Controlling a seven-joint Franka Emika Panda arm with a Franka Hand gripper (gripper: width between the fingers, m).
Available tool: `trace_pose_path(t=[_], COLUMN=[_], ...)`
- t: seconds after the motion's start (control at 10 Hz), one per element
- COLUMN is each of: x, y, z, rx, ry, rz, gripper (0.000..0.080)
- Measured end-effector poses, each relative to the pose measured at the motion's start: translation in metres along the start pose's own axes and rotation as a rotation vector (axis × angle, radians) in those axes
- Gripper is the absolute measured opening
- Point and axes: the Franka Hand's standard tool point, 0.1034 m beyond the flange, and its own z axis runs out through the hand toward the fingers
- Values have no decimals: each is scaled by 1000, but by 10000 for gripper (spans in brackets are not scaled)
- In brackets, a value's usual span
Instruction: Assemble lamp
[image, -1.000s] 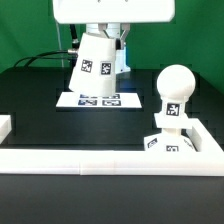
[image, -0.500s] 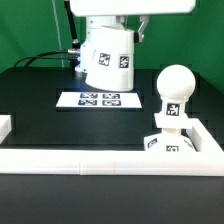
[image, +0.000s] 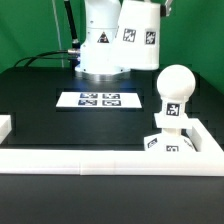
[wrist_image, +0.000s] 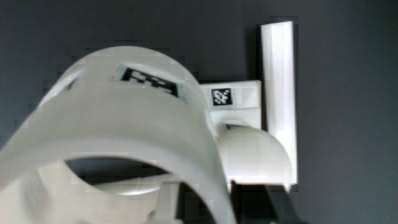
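Note:
My gripper (wrist_image: 228, 200) is shut on the wall of the white cone-shaped shade (image: 138, 35) and holds it tilted in the air, high above the table. In the exterior view the gripper is cut off by the top edge. The round bulb (image: 174, 90) stands upright on the small square base (image: 166, 141) at the exterior view's right, below and right of the shade. In the wrist view the shade (wrist_image: 116, 120) fills the lower left of the picture, and the bulb (wrist_image: 253, 152) and base (wrist_image: 231, 97) show beyond its rim.
The marker board (image: 98, 99) lies on the black table behind the middle. A white wall (image: 90, 160) runs along the front and beside the base; it also shows in the wrist view (wrist_image: 279, 70). The arm's white foot (image: 98, 50) stands at the back.
The shade has risen and moved toward the exterior view's right in my grip, from just over the marker board to high beside the bulb. The bulb and base have not moved.

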Motion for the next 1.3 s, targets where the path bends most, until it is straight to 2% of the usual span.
trace_pose_path(t=[0.2, 0.4, 0.8, 1.3], x=[11, 23, 34, 33], y=[-9, -25, -50, -50], z=[-8, -10, 1, 6], rx=[2, 3, 0, -3], ry=[9, 20, 19, 12], rz=[20, 32, 68, 90], gripper=[45, 45, 45, 45])
